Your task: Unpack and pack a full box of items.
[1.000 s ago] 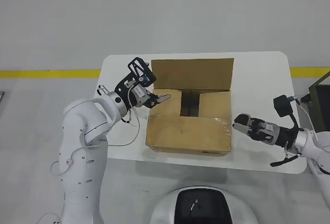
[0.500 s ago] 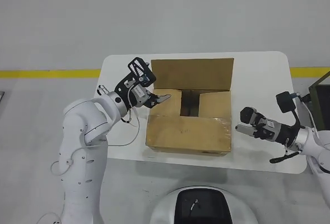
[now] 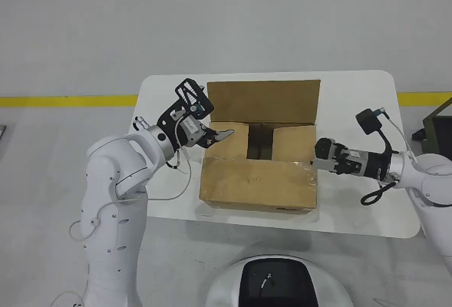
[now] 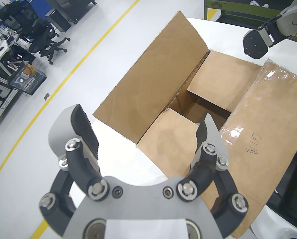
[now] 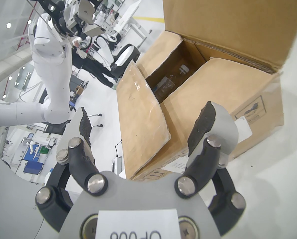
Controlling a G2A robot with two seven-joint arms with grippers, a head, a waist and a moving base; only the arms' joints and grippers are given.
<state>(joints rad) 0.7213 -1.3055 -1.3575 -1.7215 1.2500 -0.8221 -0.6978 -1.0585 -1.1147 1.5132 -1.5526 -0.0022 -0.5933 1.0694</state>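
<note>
A brown cardboard box (image 3: 258,183) stands in the middle of the white table (image 3: 356,103). Its back flap (image 3: 264,100) is up, the taped front flap lies folded in, and both side flaps are folded down with a dark gap (image 3: 260,143) between them. Some items (image 5: 170,80) show dimly in that gap. My left gripper (image 3: 219,136) hangs open over the box's left side flap (image 4: 168,135), holding nothing. My right gripper (image 3: 322,158) is open at the box's right edge, by the front flap's corner (image 5: 148,123).
A dark green shelf cart (image 3: 450,127) stands off the table's right end. A yellow line (image 3: 57,100) runs across the floor behind. Bare tabletop lies to the right of the box and in a narrow strip to its left.
My right arm has swung left and toward the box, bringing its gripper from the open tabletop up to the box's right edge. The left arm has stayed put.
</note>
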